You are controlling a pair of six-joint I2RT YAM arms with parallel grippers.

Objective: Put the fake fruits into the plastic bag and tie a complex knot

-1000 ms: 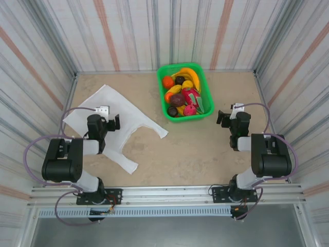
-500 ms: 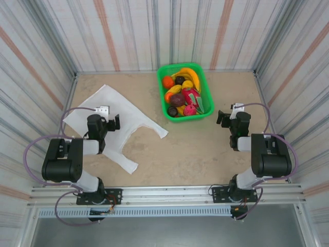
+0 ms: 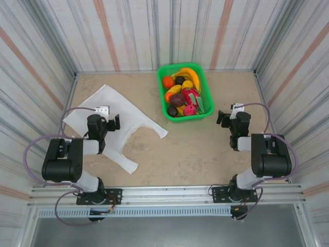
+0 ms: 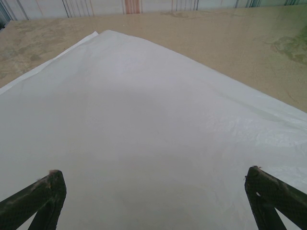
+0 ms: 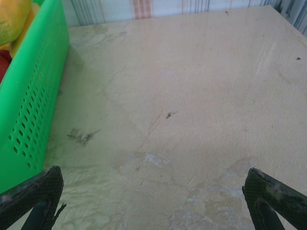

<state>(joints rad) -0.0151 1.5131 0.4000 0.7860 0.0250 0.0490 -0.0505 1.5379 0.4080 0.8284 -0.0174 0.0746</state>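
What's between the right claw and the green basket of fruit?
Nothing: bare table separates the right gripper from the green basket, as the right wrist view and the top view show.

A green basket (image 3: 188, 119) is sitting at the upper middle of the frame on a beige counter (image 3: 195, 149). Striped walls (image 3: 128, 36) are enclosing it on three sides, and a metal rail (image 3: 169, 193) is running along the bottom.

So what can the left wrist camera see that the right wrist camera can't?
Left wrist camera: the white plastic bag lying flat under the open left gripper. Right wrist camera: the green basket with a yellow fruit peeking over, beside the open right gripper. Both: the tan table and the striped wall behind.
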